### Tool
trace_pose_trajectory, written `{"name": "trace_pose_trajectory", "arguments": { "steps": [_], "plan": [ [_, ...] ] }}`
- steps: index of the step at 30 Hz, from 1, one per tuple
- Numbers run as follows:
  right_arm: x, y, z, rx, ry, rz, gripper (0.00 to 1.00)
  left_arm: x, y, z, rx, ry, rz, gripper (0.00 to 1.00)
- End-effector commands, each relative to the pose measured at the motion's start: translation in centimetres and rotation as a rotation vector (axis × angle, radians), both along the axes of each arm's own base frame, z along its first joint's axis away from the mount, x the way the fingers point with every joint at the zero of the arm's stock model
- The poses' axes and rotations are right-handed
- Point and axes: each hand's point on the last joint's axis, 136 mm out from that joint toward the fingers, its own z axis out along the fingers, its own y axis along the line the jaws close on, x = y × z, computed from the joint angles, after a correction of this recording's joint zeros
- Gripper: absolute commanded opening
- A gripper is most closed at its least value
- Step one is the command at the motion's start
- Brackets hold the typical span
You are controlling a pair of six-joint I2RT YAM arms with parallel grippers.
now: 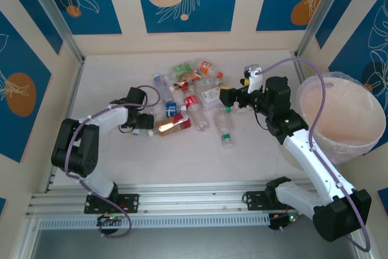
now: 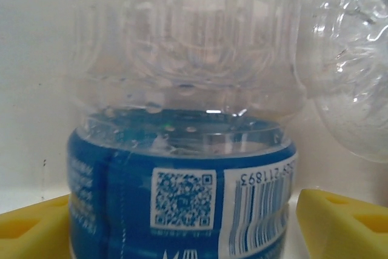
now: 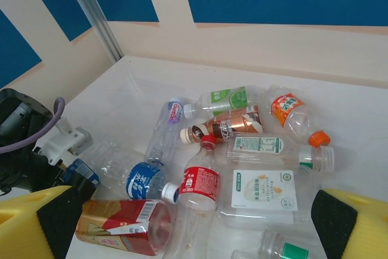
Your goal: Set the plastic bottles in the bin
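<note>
Several plastic bottles lie in a heap mid-table. Among them are a red-labelled one (image 1: 193, 104) (image 3: 200, 187), a blue-labelled one (image 1: 171, 109) (image 3: 144, 180) and an orange-labelled one (image 3: 288, 110). My left gripper (image 1: 144, 123) (image 2: 188, 228) is at the heap's left edge, open, its yellow fingers (image 2: 30, 228) either side of another blue-labelled bottle (image 2: 182, 198); a thin gap shows at the right finger. My right gripper (image 1: 233, 97) (image 3: 200, 228) hovers open over the heap's right side, holding nothing. The bin (image 1: 339, 110), a big translucent bucket, stands at the far right.
A crushed red-and-gold bottle (image 1: 173, 125) (image 3: 118, 225) lies beside the left gripper. A green-capped bottle (image 1: 225, 128) lies apart at the front. Walls (image 1: 182, 40) close the back and sides. A rail (image 1: 182, 201) runs along the near edge.
</note>
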Motion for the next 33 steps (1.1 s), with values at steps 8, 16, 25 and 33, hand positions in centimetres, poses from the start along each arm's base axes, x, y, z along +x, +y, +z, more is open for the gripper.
{"name": "trace_pose_trajectory", "arguments": {
  "steps": [8,16,25,33],
  "plan": [
    [0.4,-0.3,0.5,-0.014,-0.017,-0.026,0.99,0.4,0.6,1.2,0.018,-0.074,-0.002,0.73],
    [1.8,-0.6,1.1,0.131,-0.016,-0.105,0.99,1.2,-1.8,6.7,-0.146,-0.289,-0.048,0.61],
    [4.4,1.1,-0.7,0.444,0.218,-0.144,1.0,0.7,-10.0,15.3,-0.455,-0.548,-0.318,0.59],
    [2.4,7.5,0.1,0.544,0.332,0.292,0.99,-1.6,-17.0,20.3,-0.807,-0.593,-0.571,0.59]
  ]
}}
